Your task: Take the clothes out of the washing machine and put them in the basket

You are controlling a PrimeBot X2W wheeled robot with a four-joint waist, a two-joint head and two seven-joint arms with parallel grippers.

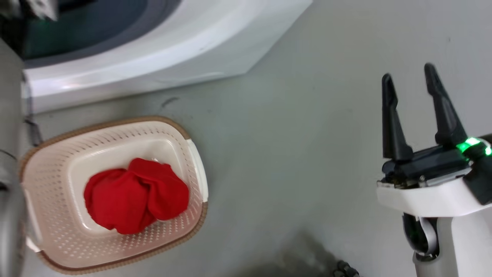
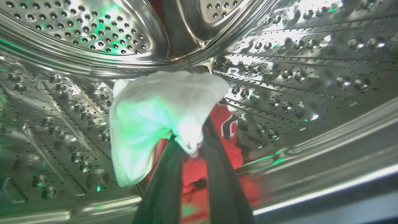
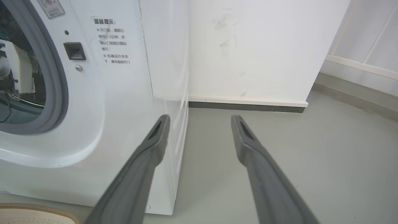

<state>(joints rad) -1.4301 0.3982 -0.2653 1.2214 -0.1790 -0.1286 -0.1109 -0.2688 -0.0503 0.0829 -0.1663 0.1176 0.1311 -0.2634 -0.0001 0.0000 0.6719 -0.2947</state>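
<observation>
In the left wrist view my left gripper [image 2: 191,141] is inside the washing machine's perforated steel drum [image 2: 311,77]. It is shut on a white cloth [image 2: 155,118] that drapes over its fingertips. A red jersey [image 2: 236,155] with black-and-white lettering is caught in the grip with the cloth. The cream basket [image 1: 115,122] stands on the floor in front of the washing machine [image 1: 173,50] and holds a bunched red garment [image 1: 134,196]. My right gripper [image 1: 409,73] hangs open and empty over bare floor, far right of the basket. Its fingers [image 3: 155,146] point past the washing machine's front corner [image 3: 118,93].
A blurred grey part of my left arm [image 1: 9,161] runs down the head view's left edge beside the basket. The basket's rim [image 3: 37,207] shows at the right wrist view's bottom left. A white wall with a dark skirting [image 3: 248,107] closes the grey floor [image 3: 311,161] behind the machine.
</observation>
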